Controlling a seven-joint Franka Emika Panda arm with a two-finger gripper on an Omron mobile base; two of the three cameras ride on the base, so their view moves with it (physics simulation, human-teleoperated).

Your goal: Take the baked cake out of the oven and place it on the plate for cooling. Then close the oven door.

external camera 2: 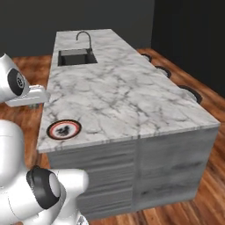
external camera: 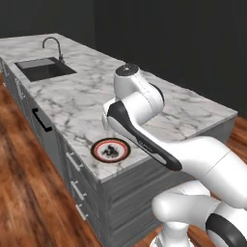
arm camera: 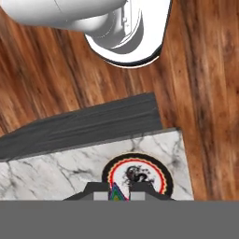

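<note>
Start at your gripper [arm camera: 120,190]: in the hand view the two dark finger tips stand close together, jaws nearly shut, with a small multicoloured thing pinched between them. What it is you cannot tell from here; it is too small and half hidden.

The hand points straight down over the plate [arm camera: 136,173], a round white plate with a red-and-black rim and a dark figure in the middle. In the left base view the arm folds up from the lower right, its elbow bent high over the counter's near corner, and the forearm hides the hand from that side.

The plate [external camera: 111,149] lies near the front corner of the marble counter [external camera: 82,103], close to its edge, and nothing rests on it in the base views. The counter tops a grey island with drawer fronts. At its far end you see a sink [external camera 2: 77,57] with a curved faucet [external camera 2: 84,38]. Wooden floor [arm camera: 56,79] surrounds the island, and dark walls stand behind it.
</note>
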